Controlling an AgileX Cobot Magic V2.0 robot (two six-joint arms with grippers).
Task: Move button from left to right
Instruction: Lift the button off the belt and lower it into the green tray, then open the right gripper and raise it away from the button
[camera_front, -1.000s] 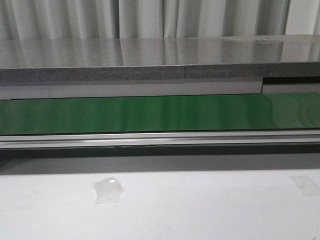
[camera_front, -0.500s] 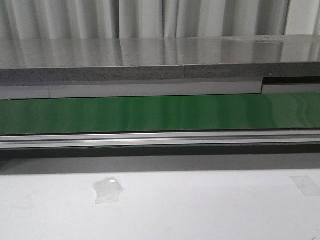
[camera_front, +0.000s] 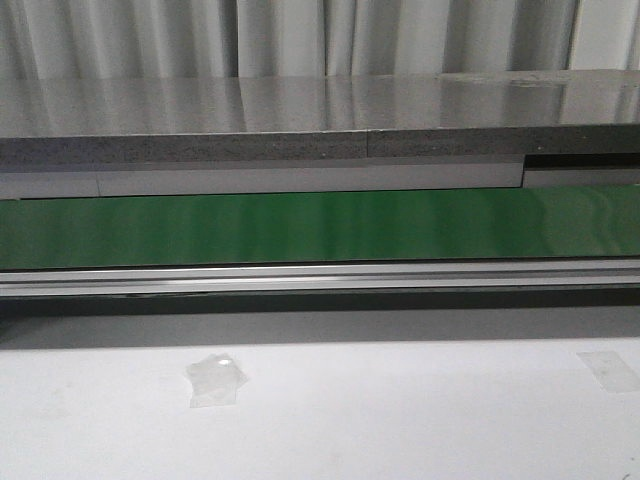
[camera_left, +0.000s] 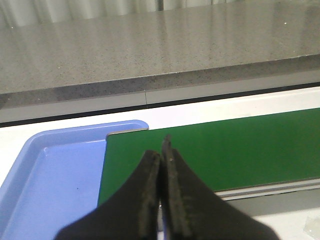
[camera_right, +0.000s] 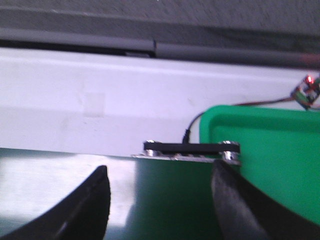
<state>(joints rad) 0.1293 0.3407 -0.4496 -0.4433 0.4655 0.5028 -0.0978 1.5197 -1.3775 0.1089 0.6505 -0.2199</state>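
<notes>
While the left gripper (camera_left: 161, 150) sits fully closed on nothing above the long green conveyor belt (camera_left: 225, 150) beside a shallow blue plastic tray (camera_left: 55, 170), the right gripper (camera_right: 160, 195) stands spread wide near a green bin (camera_right: 270, 155). No view shows the button.

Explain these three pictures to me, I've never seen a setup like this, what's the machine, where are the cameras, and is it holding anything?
It is a two-armed robot at a green conveyor belt. One camera looks forward over the white table; two pieces of clear tape lie there. The other two cameras sit on the wrists. The left hand is shut on nothing, above the belt beside a blue tray. The right hand is open and empty, near a green tray. The button is in none of the pictures.
</notes>
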